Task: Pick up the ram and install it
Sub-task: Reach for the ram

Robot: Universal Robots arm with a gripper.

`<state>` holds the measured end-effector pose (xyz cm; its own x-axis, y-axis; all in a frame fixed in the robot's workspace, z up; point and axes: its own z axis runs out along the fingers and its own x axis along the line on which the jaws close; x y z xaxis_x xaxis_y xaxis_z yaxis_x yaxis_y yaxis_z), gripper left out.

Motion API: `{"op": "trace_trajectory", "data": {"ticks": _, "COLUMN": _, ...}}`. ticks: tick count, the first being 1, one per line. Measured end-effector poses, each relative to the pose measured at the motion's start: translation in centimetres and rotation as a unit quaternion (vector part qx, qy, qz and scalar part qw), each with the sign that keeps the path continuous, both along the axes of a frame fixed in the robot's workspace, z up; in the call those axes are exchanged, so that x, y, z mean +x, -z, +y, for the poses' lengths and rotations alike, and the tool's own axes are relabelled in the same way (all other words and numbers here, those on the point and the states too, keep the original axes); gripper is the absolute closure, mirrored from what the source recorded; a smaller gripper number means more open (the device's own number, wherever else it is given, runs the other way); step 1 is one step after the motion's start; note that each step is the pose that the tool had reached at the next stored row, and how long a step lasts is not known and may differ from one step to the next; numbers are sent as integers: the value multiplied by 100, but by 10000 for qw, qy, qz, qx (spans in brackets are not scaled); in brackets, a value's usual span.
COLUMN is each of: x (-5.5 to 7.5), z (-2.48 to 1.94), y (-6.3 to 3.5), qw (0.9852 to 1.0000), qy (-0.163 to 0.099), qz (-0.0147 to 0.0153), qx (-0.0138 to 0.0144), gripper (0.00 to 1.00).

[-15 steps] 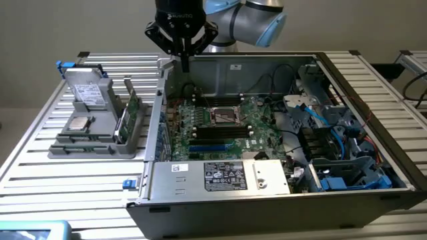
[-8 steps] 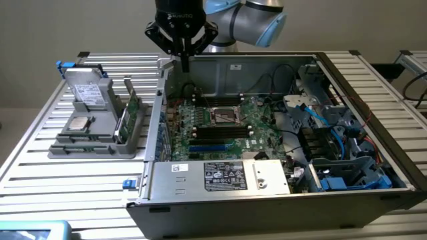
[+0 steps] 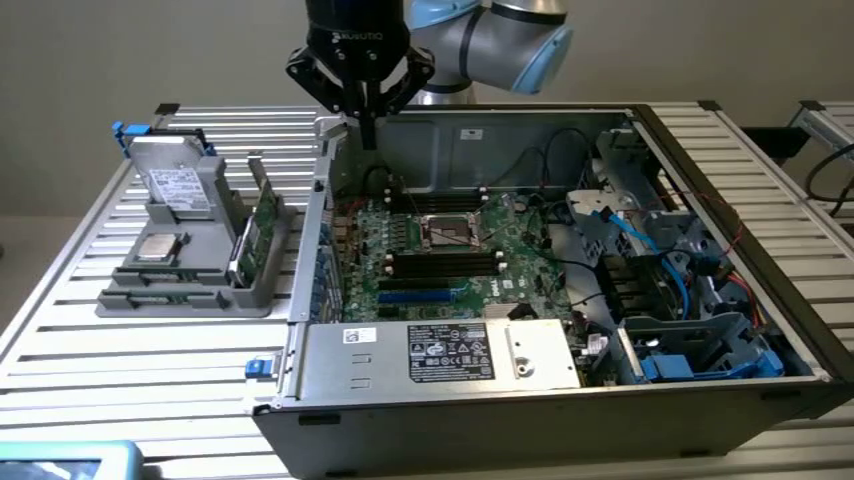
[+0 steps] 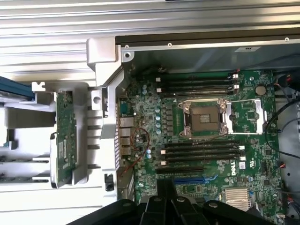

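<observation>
Black and pressed together with nothing between them, the fingers of the gripper (image 4: 165,187) sit closest to the wrist camera, looking down on the green motherboard (image 4: 243,112). In the exterior view the gripper (image 3: 367,135) hangs above the far corner of the open computer case (image 3: 534,425), on the exterior view's left, over the case wall and touching nothing. The ram (image 3: 244,252), as far as I can judge, is one of the two low sticks lying lengthwise at the front of the grey holder (image 3: 160,300) on the slatted table (image 3: 134,370) just beside the case. From the wrist it shows as a thin dark strip in that holder (image 4: 91,140). A green expansion card stands in the same holder, nearer the case, and I cannot be sure which of the two low sticks is meant. A hard drive (image 3: 174,185) and a square silver processor chip (image 3: 160,248) also rest there. On the motherboard, the black memory slots (image 4: 201,152) beside the open processor socket (image 4: 204,119) look bare. So none of the task shows as done: the ram is not yet picked up and not yet seated in a slot.
</observation>
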<state>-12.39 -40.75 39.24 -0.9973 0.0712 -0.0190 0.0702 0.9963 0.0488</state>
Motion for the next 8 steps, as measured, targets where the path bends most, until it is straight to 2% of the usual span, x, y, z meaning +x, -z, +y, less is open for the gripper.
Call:
{"op": "trace_trajectory", "data": {"ticks": 4, "x": -129, "z": -60, "y": 8, "qw": 10000, "qy": 0, "qz": 0, "qx": 0, "gripper": 89}}
{"op": "trace_trajectory", "data": {"ticks": 8, "x": -301, "z": -94, "y": 19, "qw": 10000, "qy": 0, "qz": 0, "qx": 0, "gripper": 89}}
